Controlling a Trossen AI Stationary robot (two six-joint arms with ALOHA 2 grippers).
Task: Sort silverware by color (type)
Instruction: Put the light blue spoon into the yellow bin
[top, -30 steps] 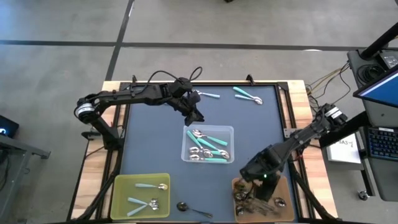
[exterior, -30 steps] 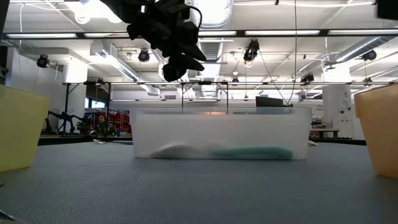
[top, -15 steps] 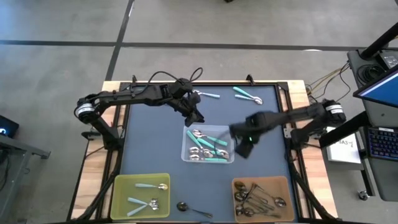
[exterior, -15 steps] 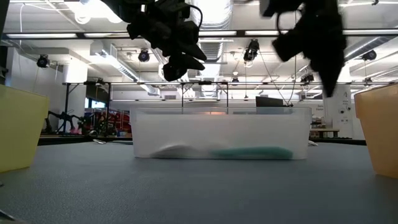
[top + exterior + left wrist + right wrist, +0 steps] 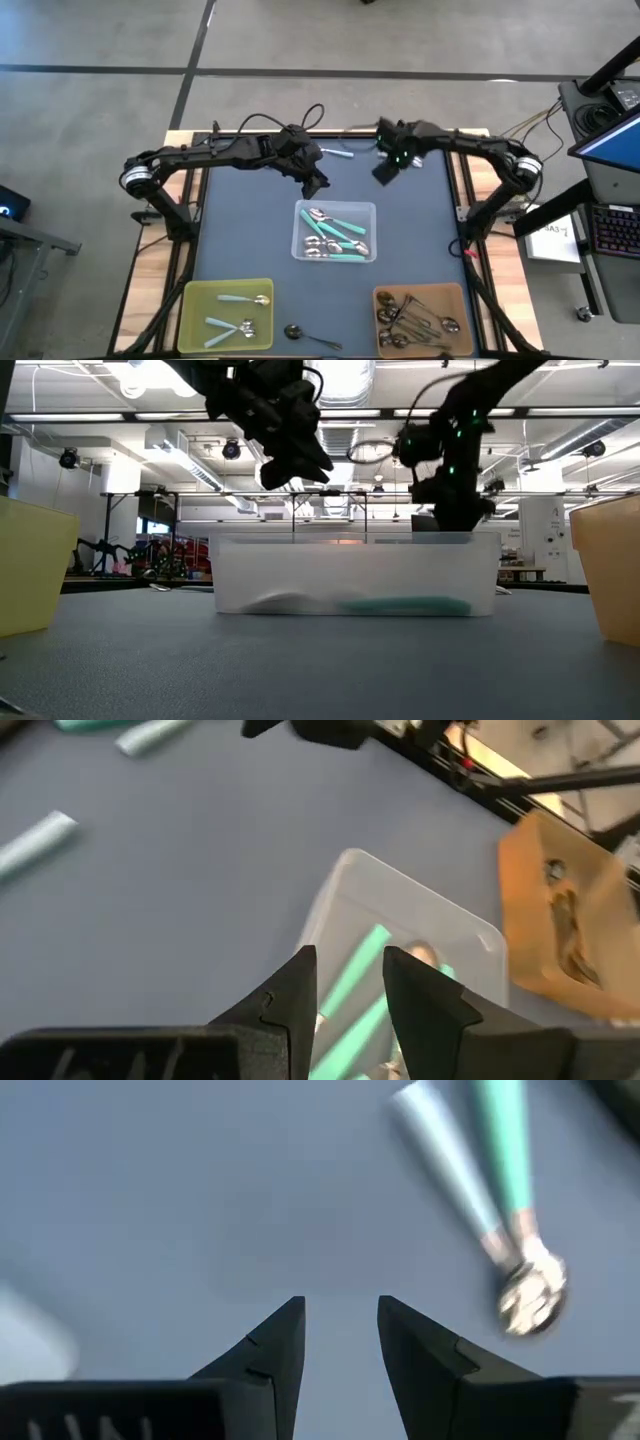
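Both fingers of the right gripper [image 5: 340, 1330] stand a little apart with nothing between them. It hangs above the far end of the table, and two spoons [image 5: 525, 1285] lie on the mat just ahead of it. One has a teal handle and one has a pale handle, and their shiny bowls touch. From above, this right gripper [image 5: 383, 172] is near the far right corner of the mat.

Fingers of the left gripper [image 5: 345, 985] are also a little apart and hold nothing. It hangs over the mat just past the clear bin [image 5: 400, 910], on the far side. From above, the left gripper [image 5: 318, 186] is between the clear bin [image 5: 335, 207] and a pale spoon [image 5: 335, 153] that lies alone near the far edge.

Most of the spoons are in bins. Teal spoons [image 5: 338, 238] lie in the clear bin in the middle of the table. Pale spoons [image 5: 232, 312] lie in the yellow bin [image 5: 190, 300] at the near left. Dark metal spoons [image 5: 415, 318] lie in a heap in the brown bin [image 5: 455, 292] at the near right. One dark spoon [image 5: 305, 334] lies on the mat near the front edge, between the yellow bin and the brown bin.

From table height, both grippers hang in the air above the clear bin [image 5: 355, 572], and a teal handle [image 5: 405, 604] shows through its wall.
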